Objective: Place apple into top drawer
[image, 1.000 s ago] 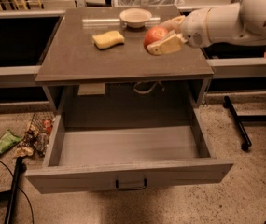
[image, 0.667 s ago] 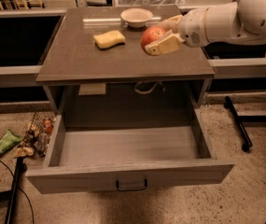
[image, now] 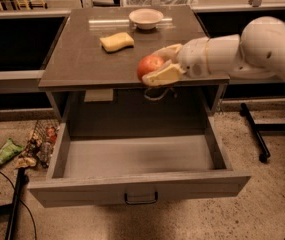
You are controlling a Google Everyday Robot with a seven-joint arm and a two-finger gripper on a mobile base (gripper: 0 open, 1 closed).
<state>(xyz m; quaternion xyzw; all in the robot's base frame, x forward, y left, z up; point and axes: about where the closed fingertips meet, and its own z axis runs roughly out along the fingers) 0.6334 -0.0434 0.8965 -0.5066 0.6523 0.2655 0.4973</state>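
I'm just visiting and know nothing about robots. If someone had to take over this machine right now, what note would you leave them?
Gripper: shut on the apple, holding it at the front edge of the tabletop.
Top drawer: pulled out below that edge, nothing visible inside it.
Yellow sponge and bowl: further back on the tabletop, not part of the job.
Done: drawer open, apple grasped.
Left: bring the apple forward past the edge, lower it into the drawer, let go.
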